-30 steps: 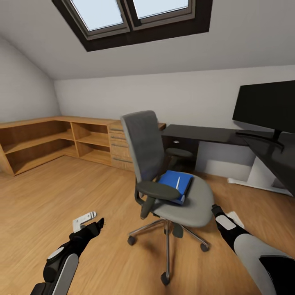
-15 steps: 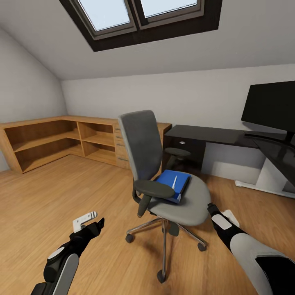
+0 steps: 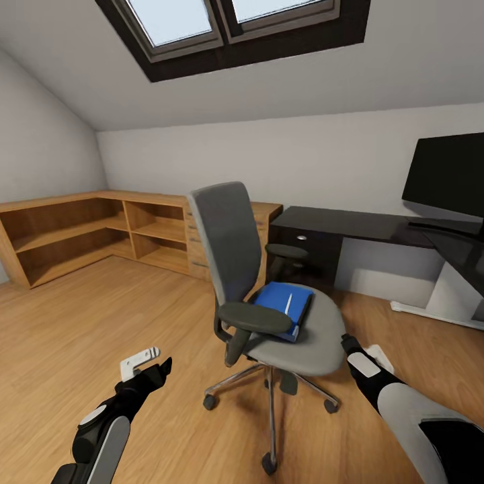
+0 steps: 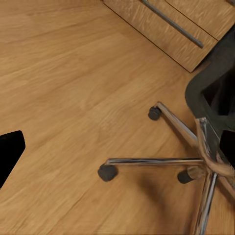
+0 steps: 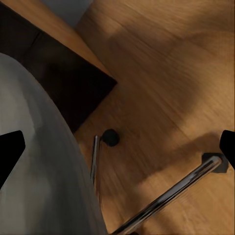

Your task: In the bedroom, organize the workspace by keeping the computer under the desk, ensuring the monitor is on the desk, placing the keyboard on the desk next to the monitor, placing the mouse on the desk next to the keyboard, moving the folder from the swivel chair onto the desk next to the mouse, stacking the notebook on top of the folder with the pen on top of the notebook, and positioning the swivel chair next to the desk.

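Standing short of swivel chair [image 3: 269, 269]; folder [image 3: 286, 304] with pen [image 3: 290, 302] lying on seat, unmoved; monitor [image 3: 447, 178] already on bench [image 3: 349, 222]. Left tool [image 3: 149, 364], right tool [image 3: 363, 349] holding nothing; jaw state cannot tell.

Swivel chair [image 3: 269, 289]: matt grey cloth, chrome base. Desk [image 3: 349, 222] glossy black. Floor [image 3: 81, 316] smooth wood.

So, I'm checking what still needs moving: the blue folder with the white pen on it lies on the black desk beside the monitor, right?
Not quite. The head view shows the blue folder with the white pen on it lying on the seat of the swivel chair, not on the black desk beside the monitor.
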Robot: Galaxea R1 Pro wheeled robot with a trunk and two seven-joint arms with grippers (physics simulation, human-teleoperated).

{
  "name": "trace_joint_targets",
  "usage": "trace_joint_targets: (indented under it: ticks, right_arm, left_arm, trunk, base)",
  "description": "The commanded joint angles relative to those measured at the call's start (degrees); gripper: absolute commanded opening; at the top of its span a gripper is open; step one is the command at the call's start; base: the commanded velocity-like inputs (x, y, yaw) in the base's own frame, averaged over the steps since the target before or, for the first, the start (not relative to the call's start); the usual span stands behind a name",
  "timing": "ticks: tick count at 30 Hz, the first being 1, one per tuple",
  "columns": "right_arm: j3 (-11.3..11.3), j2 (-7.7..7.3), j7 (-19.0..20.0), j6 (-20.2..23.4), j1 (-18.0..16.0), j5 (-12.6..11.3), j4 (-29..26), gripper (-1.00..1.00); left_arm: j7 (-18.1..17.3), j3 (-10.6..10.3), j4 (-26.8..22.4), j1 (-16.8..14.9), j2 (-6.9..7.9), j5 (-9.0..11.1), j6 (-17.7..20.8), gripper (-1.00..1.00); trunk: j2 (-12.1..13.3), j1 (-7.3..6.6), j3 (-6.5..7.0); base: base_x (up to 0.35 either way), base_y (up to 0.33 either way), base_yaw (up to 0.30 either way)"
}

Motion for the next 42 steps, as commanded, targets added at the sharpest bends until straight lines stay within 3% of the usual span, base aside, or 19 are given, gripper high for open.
trace_joint_targets:
  ticks: [1,14,35,42]
  right_arm:
    - [0.5,0.0,-0.32,0.29,0.05,-1.68,0.11,1.0]
    - [0.51,0.08,-0.35,0.2,0.05,-1.61,0.11,1.0]
    - [0.64,0.08,-0.11,0.19,0.05,-1.51,0.11,1.0]
    - [0.64,0.08,-0.01,0.19,0.05,-1.51,0.11,1.0]
  left_arm:
    - [0.49,-0.03,-0.07,-0.04,-0.01,0.6,0.17,1.0]
    - [0.49,-0.03,-0.07,-0.04,-0.01,0.6,0.17,1.0]
    - [0.58,-0.55,-0.07,-0.04,-0.09,0.47,0.17,1.0]
    - [0.73,-1.92,0.08,-0.04,-0.1,0.33,0.17,1.0]
  trunk:
    - [-0.01,0.04,-0.08]
    - [-0.01,0.04,-0.08]
    - [-0.01,0.04,-0.08]
    - [-0.01,0.04,-0.08]
  base:
    - [0.305,0.0,0.0]
    - [0.159,0.0,0.038]
    - [0.001,0.0,0.265]
    - [-0.07,-0.032,0.275]
